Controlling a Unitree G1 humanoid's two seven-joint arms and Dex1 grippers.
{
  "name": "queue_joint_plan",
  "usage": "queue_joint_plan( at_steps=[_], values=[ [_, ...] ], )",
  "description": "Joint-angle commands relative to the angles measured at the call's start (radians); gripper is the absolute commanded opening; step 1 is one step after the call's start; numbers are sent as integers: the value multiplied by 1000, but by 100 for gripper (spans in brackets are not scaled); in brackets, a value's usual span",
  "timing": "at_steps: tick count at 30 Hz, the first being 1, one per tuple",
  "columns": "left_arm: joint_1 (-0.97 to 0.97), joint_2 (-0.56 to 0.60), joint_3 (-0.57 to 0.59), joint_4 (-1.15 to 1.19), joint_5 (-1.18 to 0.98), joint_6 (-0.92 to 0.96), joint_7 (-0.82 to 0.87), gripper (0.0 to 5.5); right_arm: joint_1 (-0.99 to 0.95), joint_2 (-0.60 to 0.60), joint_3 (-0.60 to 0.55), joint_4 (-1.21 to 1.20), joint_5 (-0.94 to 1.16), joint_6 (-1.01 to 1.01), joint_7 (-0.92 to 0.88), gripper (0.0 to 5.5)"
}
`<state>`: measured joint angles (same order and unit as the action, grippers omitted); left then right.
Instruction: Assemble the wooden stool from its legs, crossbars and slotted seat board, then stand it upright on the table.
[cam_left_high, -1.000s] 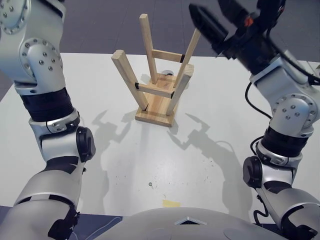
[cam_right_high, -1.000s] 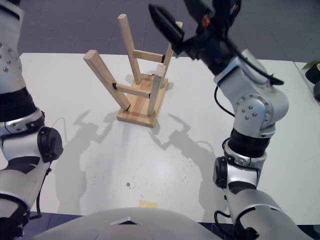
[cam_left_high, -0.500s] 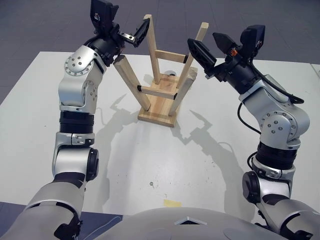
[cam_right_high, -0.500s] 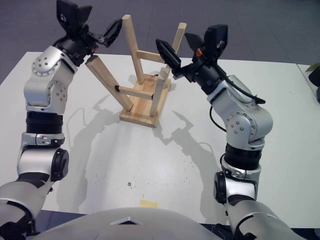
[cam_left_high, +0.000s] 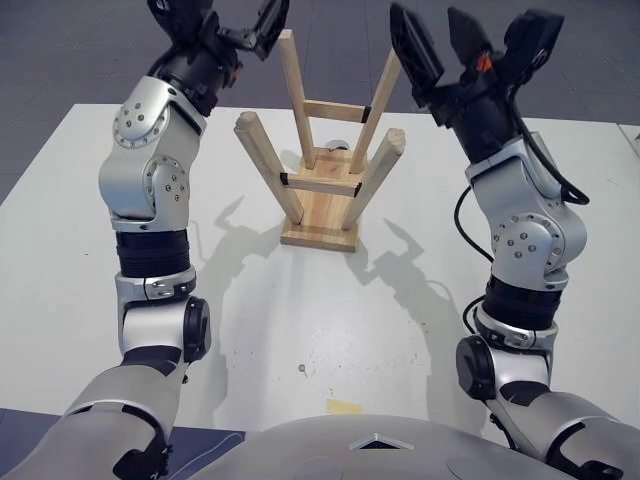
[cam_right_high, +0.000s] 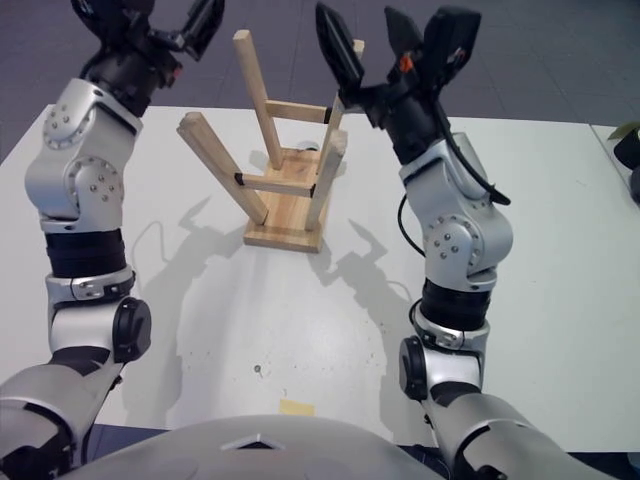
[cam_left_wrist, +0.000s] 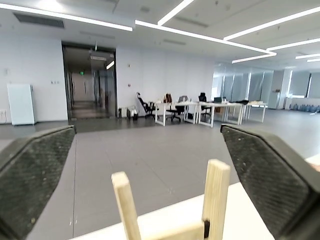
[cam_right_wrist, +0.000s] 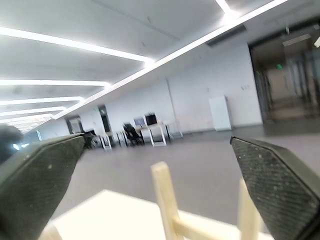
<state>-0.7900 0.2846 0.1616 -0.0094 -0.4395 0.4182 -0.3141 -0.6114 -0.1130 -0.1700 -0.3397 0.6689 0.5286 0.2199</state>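
Observation:
The wooden stool (cam_left_high: 320, 186) rests upside down at the far middle of the white table (cam_left_high: 90, 250). Its seat board (cam_left_high: 318, 222) lies flat and its legs (cam_left_high: 295, 95) point up, joined by crossbars (cam_left_high: 318, 184). My left gripper (cam_left_high: 225, 15) is open in the air, above and left of the leg tops. My right gripper (cam_left_high: 440, 45) is open too, above and right of them, and touches nothing. The left wrist view has two leg tips (cam_left_wrist: 216, 192) between its dark pads (cam_left_wrist: 37, 172). In the right wrist view a leg (cam_right_wrist: 166, 205) stands between the pads (cam_right_wrist: 275, 185).
A small yellow tape scrap (cam_left_high: 343, 407) and a dark speck (cam_left_high: 301, 369) lie near the table's front edge. Dark floor lies beyond the far edge, close behind the stool. A black cable (cam_left_high: 470, 215) runs along my right arm.
The left arm swung in toward the leg tops. The right gripper dropped beside a leg half a second ago. Both grippers have since lifted; the stool stays in place.

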Motion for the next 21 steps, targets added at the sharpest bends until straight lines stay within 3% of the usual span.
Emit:
queue_joint_plan(
  at_steps=[1, 5, 8, 16, 21],
  values=[
    [44, -52, -25, -25, -42, 59, -1, 539, 41, 14, 60, -1, -12, 18, 0, 540],
    [207, -36, -195, 124, 80, 64, -83, 539, 193, -40, 228, 87, -141, 70, 37, 540],
    [221, -50, -175, 170, 87, 42, -72, 539, 215, -35, 244, 77, -148, 56, 50, 540],
    [131, -81, -132, 134, 46, 19, -65, 539, 155, 21, 136, 2, 3, 40, 35, 540],
    [44, -76, -1, 28, -53, 31, -16, 539, -2, 32, -59, -56, 170, 29, -113, 540]
  ],
)
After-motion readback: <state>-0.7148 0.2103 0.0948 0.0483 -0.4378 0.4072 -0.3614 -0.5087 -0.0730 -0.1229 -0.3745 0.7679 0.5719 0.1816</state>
